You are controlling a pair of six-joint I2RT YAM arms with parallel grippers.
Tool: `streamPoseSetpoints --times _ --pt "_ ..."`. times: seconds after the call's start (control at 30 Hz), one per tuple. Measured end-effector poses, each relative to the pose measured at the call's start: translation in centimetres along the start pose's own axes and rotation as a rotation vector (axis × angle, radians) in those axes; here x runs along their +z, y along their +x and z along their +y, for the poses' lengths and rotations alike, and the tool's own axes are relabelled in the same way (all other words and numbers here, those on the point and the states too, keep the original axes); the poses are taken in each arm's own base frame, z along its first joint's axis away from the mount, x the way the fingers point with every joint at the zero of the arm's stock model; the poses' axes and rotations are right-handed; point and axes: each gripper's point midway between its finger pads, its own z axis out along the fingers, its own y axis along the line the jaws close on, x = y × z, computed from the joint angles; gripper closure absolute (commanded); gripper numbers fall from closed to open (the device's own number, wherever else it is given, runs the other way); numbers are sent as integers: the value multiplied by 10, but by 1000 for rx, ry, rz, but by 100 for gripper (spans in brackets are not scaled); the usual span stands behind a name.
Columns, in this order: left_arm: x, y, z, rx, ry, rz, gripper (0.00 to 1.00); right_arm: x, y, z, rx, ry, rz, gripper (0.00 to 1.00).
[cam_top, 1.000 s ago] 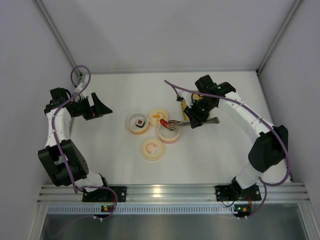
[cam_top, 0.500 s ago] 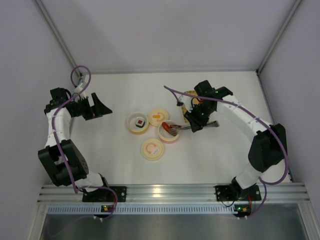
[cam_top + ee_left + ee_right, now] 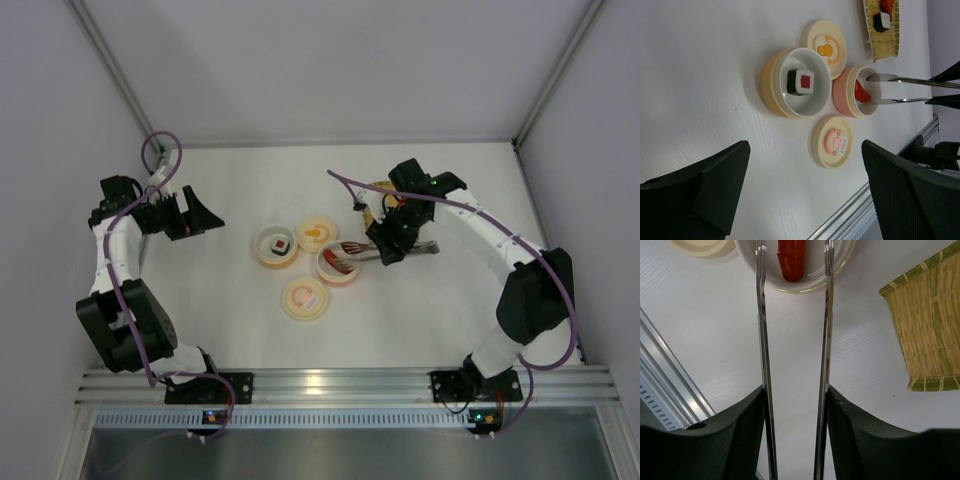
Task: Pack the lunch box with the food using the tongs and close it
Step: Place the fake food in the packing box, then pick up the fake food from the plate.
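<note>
The lunch box is two round bowls with loose lids. In the pink bowl [image 3: 338, 266] [image 3: 844, 93] lies the red sausage [image 3: 791, 260] [image 3: 861, 93], free between the spread tips of the silver tongs [image 3: 761, 340] [image 3: 362, 250]. My right gripper [image 3: 795, 396] [image 3: 392, 245] is half open on the tongs' two arms, just right of that bowl. The yellow bowl [image 3: 773, 86] [image 3: 277, 257] holds a sushi roll [image 3: 800, 81]. My left gripper [image 3: 805, 165] [image 3: 200, 218] hangs open and holds nothing at the far left, well away from the bowls.
A lid with an orange knob [image 3: 824, 42] [image 3: 318, 233] lies behind the bowls and a lid with a pink knob [image 3: 832, 141] [image 3: 305, 298] in front. The woven yellow tray [image 3: 930, 325] [image 3: 883, 44] holds another sushi roll [image 3: 881, 21] and an orange-red piece [image 3: 887, 4].
My right arm lowered the sausage into the pink bowl. The tongs' arms then spread and the sausage now lies loose. The left arm has not moved.
</note>
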Motion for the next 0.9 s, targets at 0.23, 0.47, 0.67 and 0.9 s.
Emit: streamPoseSetpoints --times 0.23,0.47,0.67,0.9 --pt "0 0 0 0 0 0 2 -12 -18 -2 -16 12 -48 51" --pt "0 0 0 1 0 0 2 -24 -33 -2 -8 18 -95 54" --pt "0 0 1 14 -4 1 2 -50 -44 -25 58 71 -167 55" --pt "0 0 2 22 -7 2 2 -80 -11 -86 262 261 -154 55"
